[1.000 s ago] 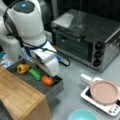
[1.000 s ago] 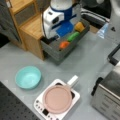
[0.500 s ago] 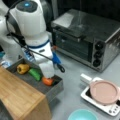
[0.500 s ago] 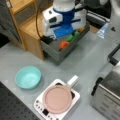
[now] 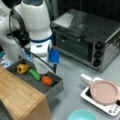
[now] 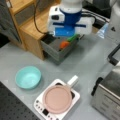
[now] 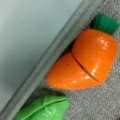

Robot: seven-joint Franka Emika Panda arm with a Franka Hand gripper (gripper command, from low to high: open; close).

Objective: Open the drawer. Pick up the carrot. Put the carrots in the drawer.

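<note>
The grey drawer (image 5: 53, 91) (image 6: 56, 53) stands pulled out from under the light wooden top (image 5: 17, 97). The stubby orange carrot (image 5: 47, 80) (image 6: 64, 44) lies inside it near the front wall. In the wrist view the carrot (image 7: 85, 60) is right of centre, resting on the dark drawer floor against the grey rim (image 7: 50, 57), with no fingers showing. My gripper (image 5: 41, 68) hangs low over the drawer, just behind the carrot. In a front view the blue and white hand (image 6: 67, 30) covers the fingers.
A long green vegetable (image 5: 34, 74) (image 6: 72, 38) (image 7: 45, 110) and a yellow pepper piece (image 5: 23, 68) share the drawer. A steel toaster oven (image 5: 85, 40) stands behind. A hot plate with a pink pan (image 5: 103, 92) (image 6: 57, 98) and a teal bowl (image 6: 28, 77) sit on the table.
The arm has moved slightly at the same height over the drawer. The carrot has stayed in the same spot in the drawer.
</note>
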